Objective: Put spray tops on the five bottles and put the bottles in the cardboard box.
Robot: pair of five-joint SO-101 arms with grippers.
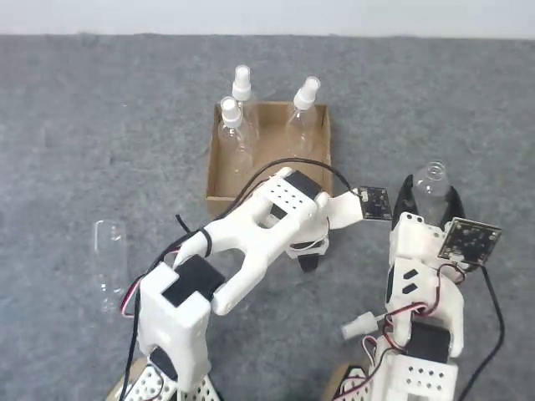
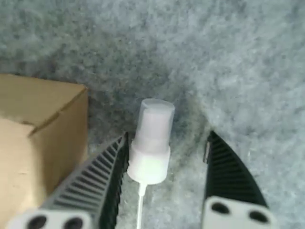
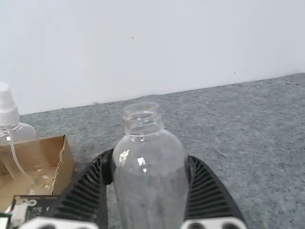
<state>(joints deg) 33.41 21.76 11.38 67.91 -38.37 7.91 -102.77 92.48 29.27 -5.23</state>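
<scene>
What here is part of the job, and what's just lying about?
Job: cardboard box; three capped bottles in it; open bottle in right gripper; lying bottle; spray top inside open left gripper; loose spray top.
Just there: grey carpet; white wall.
</scene>
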